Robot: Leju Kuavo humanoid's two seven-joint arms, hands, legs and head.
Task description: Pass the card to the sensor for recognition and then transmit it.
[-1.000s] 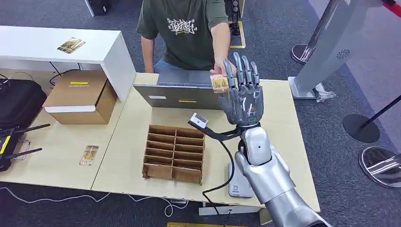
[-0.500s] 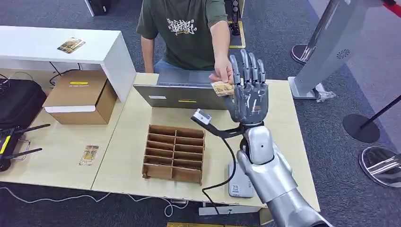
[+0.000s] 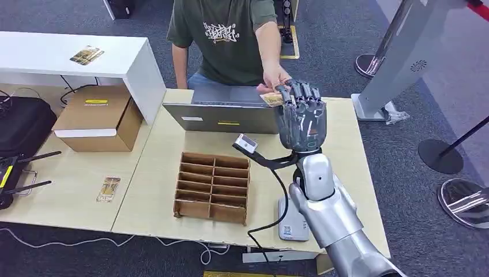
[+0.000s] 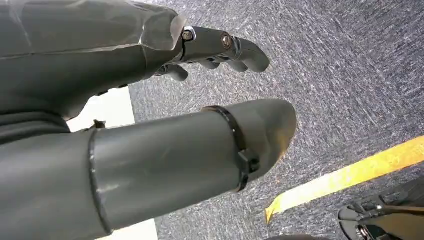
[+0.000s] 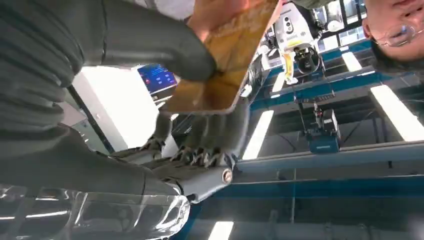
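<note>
The right hand is raised above the far edge of the pale wood-grain desk, its dark fingers curled over a thin, glossy golden-brown card. The right wrist view shows the card's flat rectangular face pressed between the thick grey thumb and the darker fingers, so the hand grips it. A person's hand in a dark green printed T-shirt reaches in from across the desk and pinches the same card at its far edge. The smooth silver forearm rises from below, with a black cable running along it. On the desk lie an open grey laptop, a brown cardboard divider tray with rectangular compartments, and a flat grey reader partly hidden by the arm. A second card lies flat on the desk, well apart to the left, near a cardboard box. The left hand hangs over speckled grey carpet, fingers loosely apart, holding nothing.
</note>
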